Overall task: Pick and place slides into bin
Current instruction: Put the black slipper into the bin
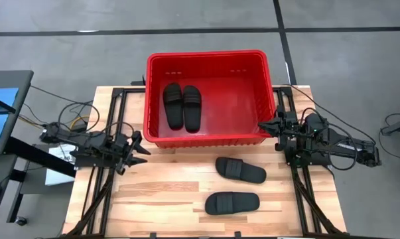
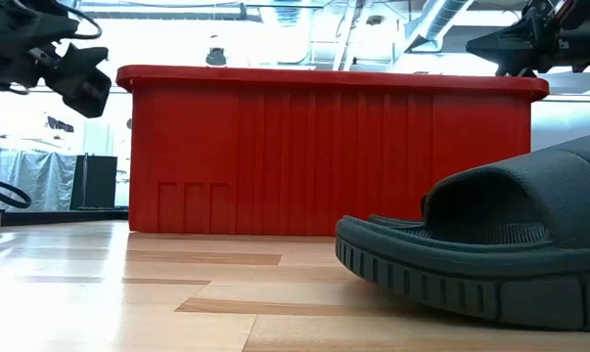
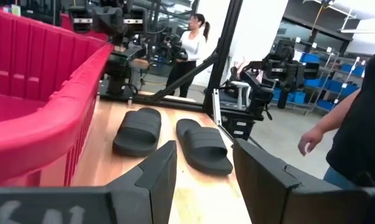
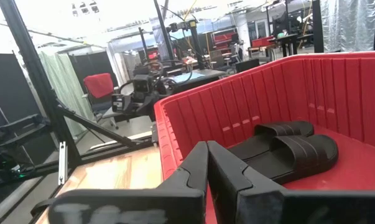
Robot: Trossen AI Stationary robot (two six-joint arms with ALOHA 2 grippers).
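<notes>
Two slides (image 1: 182,105) lie side by side in the red bin (image 1: 266,73) — two more (image 1: 240,170) rest on the desk (image 1: 160,199) in front of it. The left pincer (image 1: 141,151) hovers partly open at the bin's left corner; the right pincer (image 1: 265,125), narrow and empty, hangs over its right rim. People stand beyond.

A robotics lab or workshop: beyond the pale wooden plank counter (image 1: 180,199) stand more black robot arms on metal frames (image 3: 271,74), blue storage bins on shelving (image 3: 314,65), grey curtains (image 4: 355,25), exposed ceiling ducts (image 2: 451,24) and a red office chair (image 4: 101,87).
</notes>
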